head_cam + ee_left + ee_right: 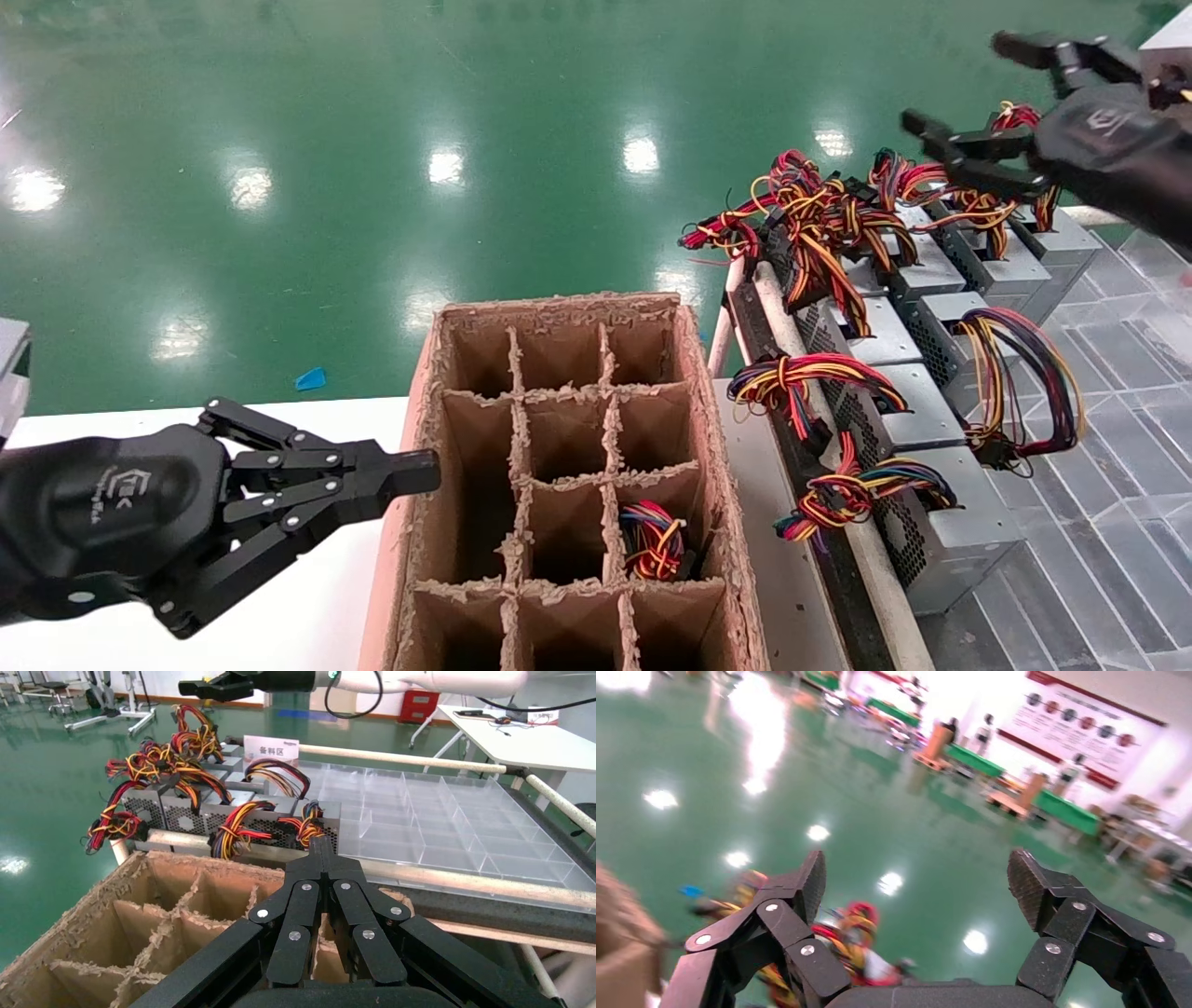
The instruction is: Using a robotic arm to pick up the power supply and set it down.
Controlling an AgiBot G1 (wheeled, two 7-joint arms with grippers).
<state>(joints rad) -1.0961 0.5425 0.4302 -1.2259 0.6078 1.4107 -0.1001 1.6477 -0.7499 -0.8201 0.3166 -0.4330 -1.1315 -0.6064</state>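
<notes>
Power supply (964, 536), near end of right-hand row: grey sheet metal, dark perforated side; wire bundle (852, 492) red, yellow, orange, black. Farther unit's looped wires (1020, 373) add blue and purple. Divided box (568, 485): brown cardboard, paler frayed edges. Floor (372, 140): glossy green, white light spots. Left gripper (410, 472) and right gripper (964, 98): black, each with a white logo. Far tray grid (450, 818): clear plastic. Table (307, 615), near left: white.

Black linkage-fingered left claw (424, 471) with silver screws and white logo.
</notes>
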